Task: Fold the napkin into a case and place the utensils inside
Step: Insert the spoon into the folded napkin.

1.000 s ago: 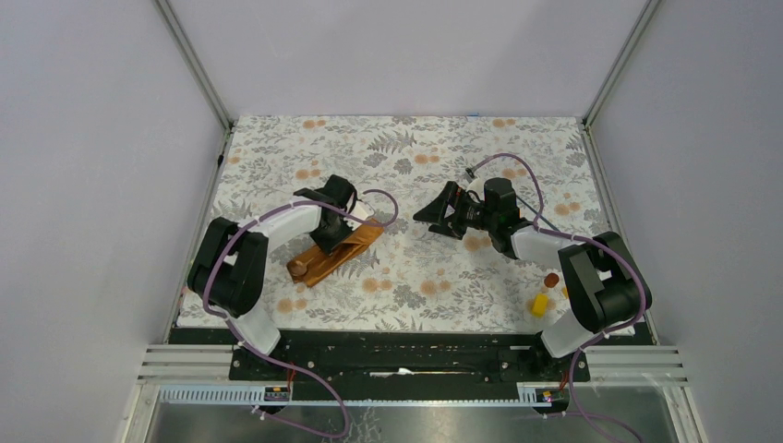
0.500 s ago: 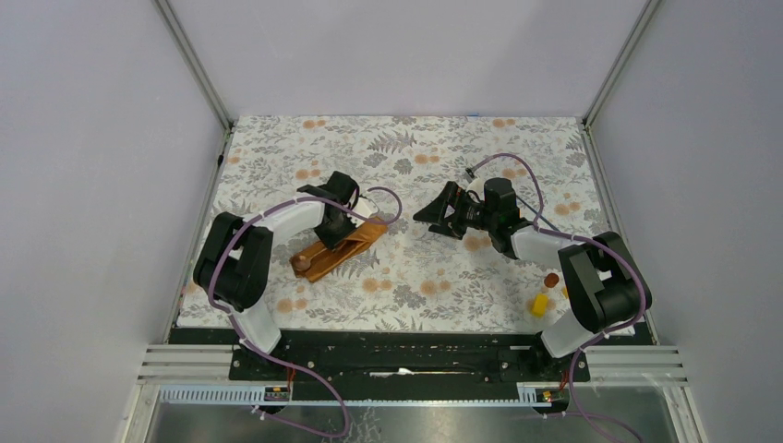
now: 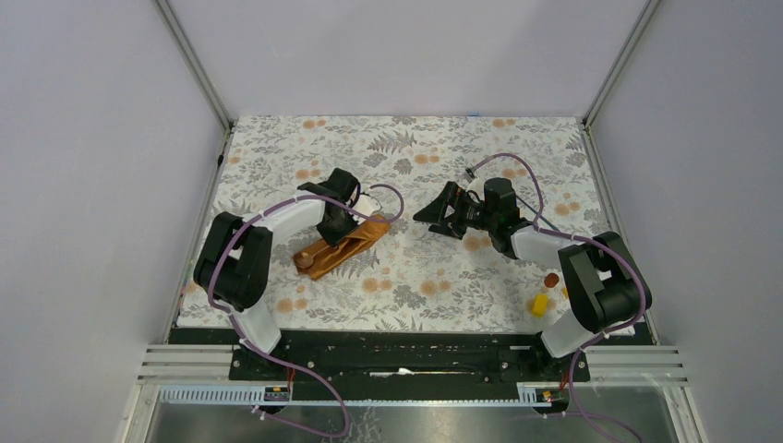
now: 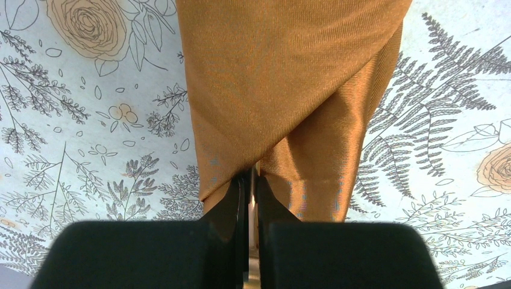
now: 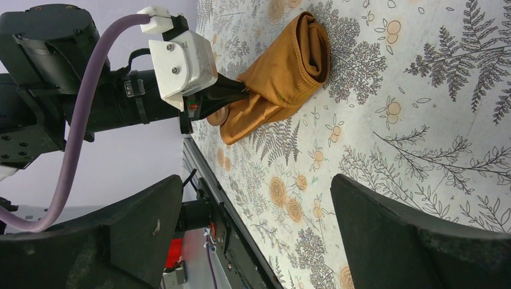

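Stretching straight ahead of the left gripper (image 4: 250, 180), the napkin (image 4: 289, 78) is seen folded into a long, narrow pouch, laid flat on the flowered table (image 3: 415, 148). The jaws are pressed tight together, and a copper spoon's handle is pinched between them. A round copper spoon bowl (image 5: 217, 115) is seen just beside those closed fingers. The right gripper (image 5: 256, 186) is spread wide with nothing held; the pouch lies well beyond its fingertips. A yellow block (image 3: 539, 304) and a brown disc (image 3: 551, 279) are found behind it, near its arm's base.
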Robot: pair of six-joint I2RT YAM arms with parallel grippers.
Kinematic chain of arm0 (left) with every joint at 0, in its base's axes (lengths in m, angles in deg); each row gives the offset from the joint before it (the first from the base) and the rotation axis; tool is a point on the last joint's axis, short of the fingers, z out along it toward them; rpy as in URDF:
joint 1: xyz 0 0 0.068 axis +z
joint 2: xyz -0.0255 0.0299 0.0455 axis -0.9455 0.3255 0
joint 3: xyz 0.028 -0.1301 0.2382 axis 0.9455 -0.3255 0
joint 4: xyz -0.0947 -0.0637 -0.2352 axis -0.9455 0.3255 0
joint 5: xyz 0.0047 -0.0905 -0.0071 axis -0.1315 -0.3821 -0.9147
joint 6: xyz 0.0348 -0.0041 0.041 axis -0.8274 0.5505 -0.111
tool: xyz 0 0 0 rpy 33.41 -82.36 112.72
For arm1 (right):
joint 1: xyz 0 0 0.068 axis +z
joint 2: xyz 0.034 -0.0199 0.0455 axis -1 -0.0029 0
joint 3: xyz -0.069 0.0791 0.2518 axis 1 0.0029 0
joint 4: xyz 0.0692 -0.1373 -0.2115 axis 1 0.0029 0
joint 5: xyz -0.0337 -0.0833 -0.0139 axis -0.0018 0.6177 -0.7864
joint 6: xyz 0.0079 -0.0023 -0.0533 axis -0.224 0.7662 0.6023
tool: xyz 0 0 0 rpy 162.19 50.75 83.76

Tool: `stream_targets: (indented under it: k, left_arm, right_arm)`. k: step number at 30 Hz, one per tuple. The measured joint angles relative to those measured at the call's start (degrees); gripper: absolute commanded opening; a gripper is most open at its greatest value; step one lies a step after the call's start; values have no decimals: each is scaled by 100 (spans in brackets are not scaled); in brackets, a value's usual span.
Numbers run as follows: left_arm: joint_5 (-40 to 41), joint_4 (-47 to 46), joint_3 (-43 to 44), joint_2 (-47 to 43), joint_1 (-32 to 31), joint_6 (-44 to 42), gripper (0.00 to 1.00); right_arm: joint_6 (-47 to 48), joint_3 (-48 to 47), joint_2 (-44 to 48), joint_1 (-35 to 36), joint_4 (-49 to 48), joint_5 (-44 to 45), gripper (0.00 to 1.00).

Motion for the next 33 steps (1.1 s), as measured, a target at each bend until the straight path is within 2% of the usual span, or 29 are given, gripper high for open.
stream_targets:
  k: [3,8,13,17,27,30,33]
  left_arm:
    - [-9,-4,66,66,-37,-11,0]
    - [-9,-57,160,181,-144,-11,0]
    - [-11,-79,149,181,-205,-13,0]
    - [-13,-177,37,181,-210,-28,0]
    - [-28,-205,11,188,-192,-79,0]
    - [-42,-201,83,251,-188,-81,0]
    - [-61,-205,184,345,-188,-81,0]
  right_arm:
    - [4,0,-2,0,0,2,99]
    - [-46,-20,-271,0,-271,-105,83]
    - [-120,-317,-1189,0,-483,-234,71]
    - [-146,-688,-1786,2,-516,-267,56]
    - [-348,-1784,-3104,424,-787,-278,56]
    - [-361,-1971,-3263,557,-824,-251,40]
    - [-391,-2081,-3414,610,-822,-258,33]
